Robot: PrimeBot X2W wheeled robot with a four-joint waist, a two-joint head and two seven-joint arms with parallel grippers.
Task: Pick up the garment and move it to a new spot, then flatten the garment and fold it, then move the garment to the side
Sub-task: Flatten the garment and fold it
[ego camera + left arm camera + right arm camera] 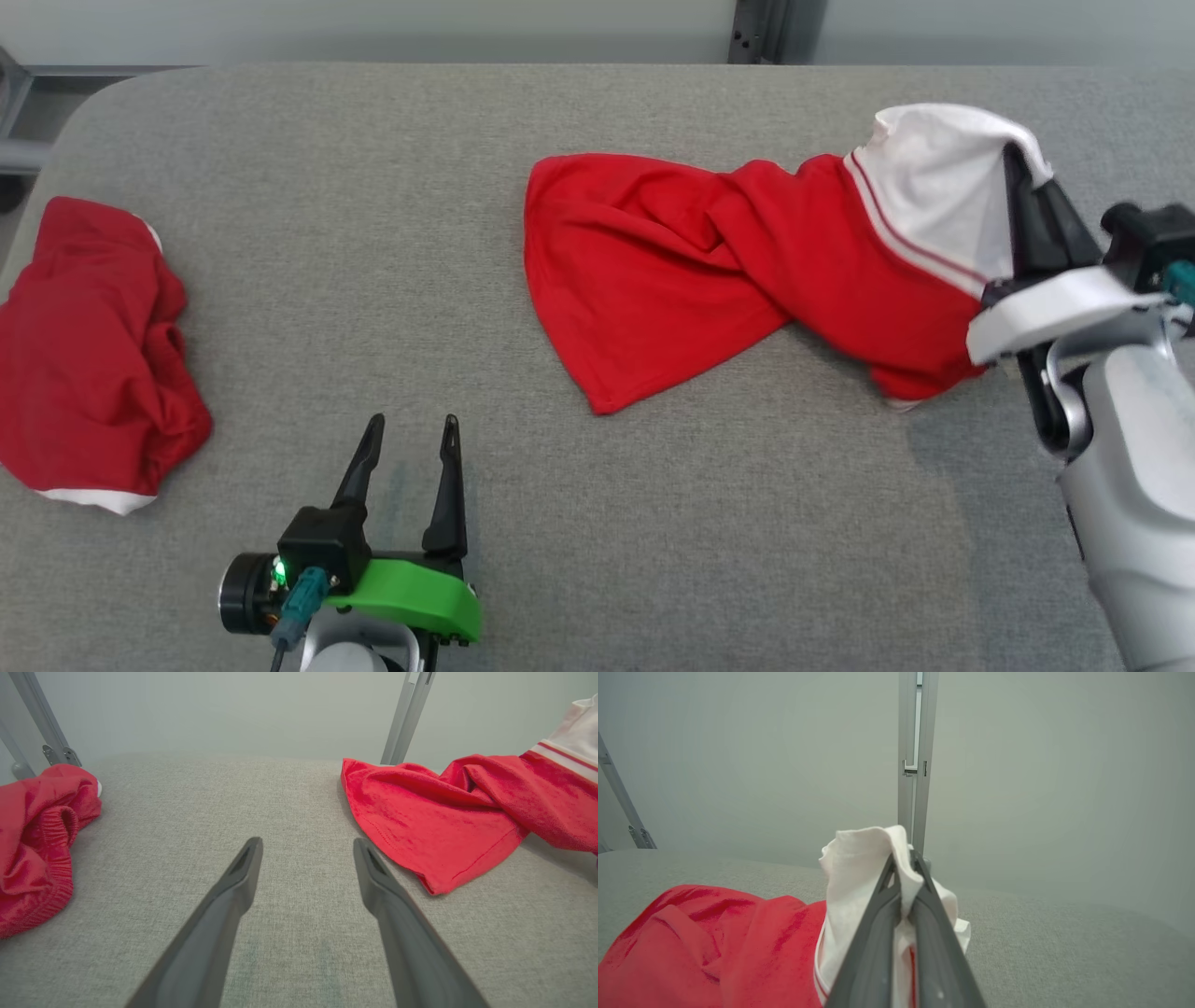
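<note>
A red garment (709, 271) with a white end panel (934, 187) lies across the right half of the grey cloth-covered counter (373, 187). Its red body is twisted and creased, and one broad flap is spread flat toward the counter's middle. The right gripper (1018, 177) is clenched on the white panel near the counter's right edge. Its two dark fingers are pressed together with a fold of white cloth pinched between them, and that end is raised off the counter while the red part rests on it. In the right wrist view the white cloth bunches over the fingertips (896, 872), in front of a grey metal post (915, 765) that stands beyond the counter's far edge. The left gripper (413, 425) is released near the counter's front edge, its fingers spread over bare cloth and holding nothing. A second, crumpled red garment (89, 355) with a white trim sits at the counter's left edge.
</note>
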